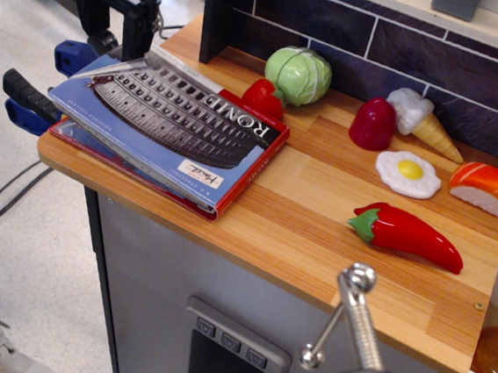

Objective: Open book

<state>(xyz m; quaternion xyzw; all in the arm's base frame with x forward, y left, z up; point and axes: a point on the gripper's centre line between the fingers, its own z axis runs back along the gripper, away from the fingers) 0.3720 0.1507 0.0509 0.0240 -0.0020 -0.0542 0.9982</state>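
Observation:
The book (pixel 163 116) lies closed on the left end of the wooden counter (pixel 316 219), its blue cover with the Colosseum photo and "ROME" facing up, red edging along the right side. Its left part hangs over the counter's edge. My gripper (pixel 115 24) is black and hangs at the top left, just above the book's far left corner. Its two fingers (pixel 142 25) stand apart with nothing between them. I cannot tell whether they touch the cover.
Toy foods sit right of the book: red fruit (pixel 263 98), cabbage (pixel 298 75), dark red piece (pixel 373 123), ice-cream cone (pixel 423 119), fried egg (pixel 408 174), salmon sushi (pixel 484 187), chili pepper (pixel 407 235). Blue clamps (pixel 27 103) grip the counter's left edge. A dark tiled wall (pixel 421 49) backs it.

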